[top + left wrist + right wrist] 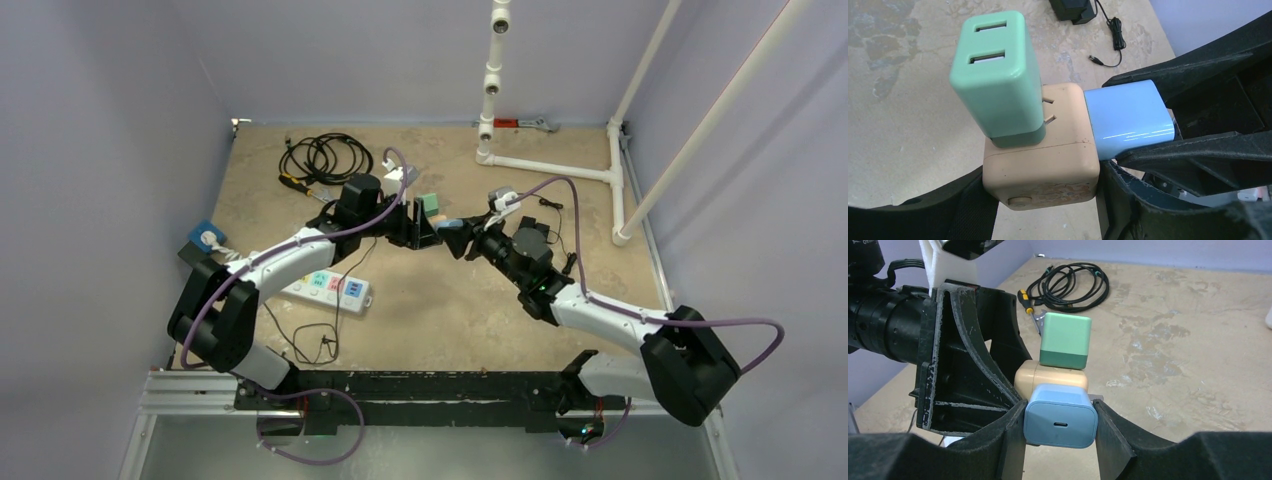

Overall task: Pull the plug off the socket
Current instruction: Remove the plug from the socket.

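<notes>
Looks like the actual pull step: left gripper [418,228] clamped on the tan socket cube [1048,170] over mid-table, right gripper [1060,440] pinching the blue plug [1128,120] at its 3 o'clock, green plug [998,75] at 12, so next I'd guess a straight, no-twist tug toward 3.

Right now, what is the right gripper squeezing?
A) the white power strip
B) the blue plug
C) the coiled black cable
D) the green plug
B: the right wrist view shows the right gripper clamped on both sides of the blue plug, while the green plug stands untouched on the beige socket cube.
</notes>
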